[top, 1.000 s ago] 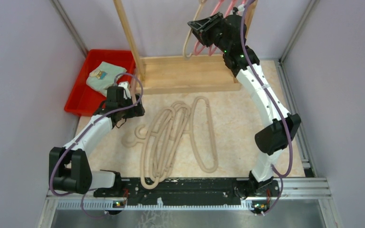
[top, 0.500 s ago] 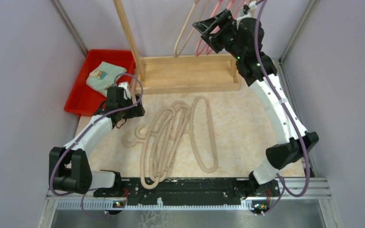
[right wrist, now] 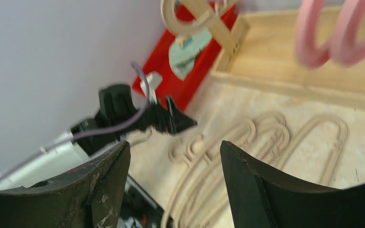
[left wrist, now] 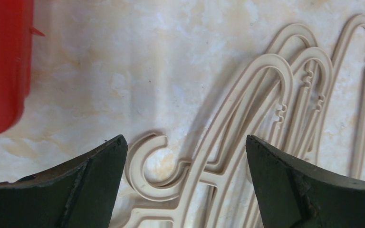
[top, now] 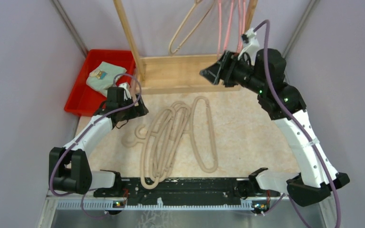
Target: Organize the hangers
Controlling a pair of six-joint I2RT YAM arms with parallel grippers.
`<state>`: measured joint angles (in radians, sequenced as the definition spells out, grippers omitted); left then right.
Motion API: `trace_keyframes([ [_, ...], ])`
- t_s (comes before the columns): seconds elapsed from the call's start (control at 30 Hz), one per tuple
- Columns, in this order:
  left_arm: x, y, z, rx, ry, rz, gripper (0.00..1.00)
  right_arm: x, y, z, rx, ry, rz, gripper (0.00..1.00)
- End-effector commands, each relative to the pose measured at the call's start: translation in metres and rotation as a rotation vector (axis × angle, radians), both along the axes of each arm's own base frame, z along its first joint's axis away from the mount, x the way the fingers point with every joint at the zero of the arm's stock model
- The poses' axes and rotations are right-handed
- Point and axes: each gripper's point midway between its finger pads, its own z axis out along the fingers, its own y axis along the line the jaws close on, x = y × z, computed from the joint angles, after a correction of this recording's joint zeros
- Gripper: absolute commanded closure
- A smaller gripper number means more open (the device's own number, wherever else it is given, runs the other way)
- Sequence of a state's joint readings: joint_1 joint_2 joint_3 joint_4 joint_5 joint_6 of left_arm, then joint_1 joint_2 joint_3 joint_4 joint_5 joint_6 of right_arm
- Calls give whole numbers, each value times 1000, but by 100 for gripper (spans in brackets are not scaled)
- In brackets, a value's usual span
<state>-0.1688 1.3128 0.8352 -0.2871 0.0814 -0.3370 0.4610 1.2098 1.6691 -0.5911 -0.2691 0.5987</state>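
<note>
Several beige hangers [top: 171, 137] lie piled flat on the table, hooks to the left. One beige hanger [top: 185, 28] and pink hangers [top: 230, 23] hang from the rack at the back. My left gripper [top: 140, 110] is open and empty, in the air behind the pile's hooks [left wrist: 147, 171]. My right gripper [top: 209, 73] is open and empty in the air in front of the rack, below the hanging hangers. Its wrist view [right wrist: 175, 156] shows the pink hangers [right wrist: 332, 42] above and the beige pile [right wrist: 247, 152] below.
A red bin [top: 88, 85] holding a folded cloth [top: 105, 76] stands at the back left, beside the left gripper. The light wooden rack frame [top: 190, 73] with its base and posts stands at the back. Walls close in both sides.
My right arm has drawn back and down from the hanging hangers, empty and open. The hanging beige hanger has swung to the left. The left arm has not moved.
</note>
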Motion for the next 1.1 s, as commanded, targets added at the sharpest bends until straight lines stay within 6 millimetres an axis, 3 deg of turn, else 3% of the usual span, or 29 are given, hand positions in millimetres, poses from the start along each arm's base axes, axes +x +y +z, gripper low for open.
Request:
trace_keyframes([
  [0.0, -15, -23, 12, -108, 25, -19, 0, -41, 8, -50, -207, 11, 147, 32],
  [0.17, -50, -33, 10, -171, 43, 17, 7, -71, 2, -95, -255, 100, 209, 33],
  [0.4, -101, -41, -30, -174, 126, 59, 24, -94, -16, -137, -349, 184, 225, 34],
  [0.63, -126, -54, -41, -144, 161, 86, 27, -107, -27, -201, -429, 299, 236, 36],
  [0.83, -145, -48, -45, -114, 179, 174, 27, -111, -24, -220, -423, 336, 253, 37],
  [1.07, -159, -26, -49, -68, 209, 281, 28, -108, -20, -224, -436, 336, 277, 37],
])
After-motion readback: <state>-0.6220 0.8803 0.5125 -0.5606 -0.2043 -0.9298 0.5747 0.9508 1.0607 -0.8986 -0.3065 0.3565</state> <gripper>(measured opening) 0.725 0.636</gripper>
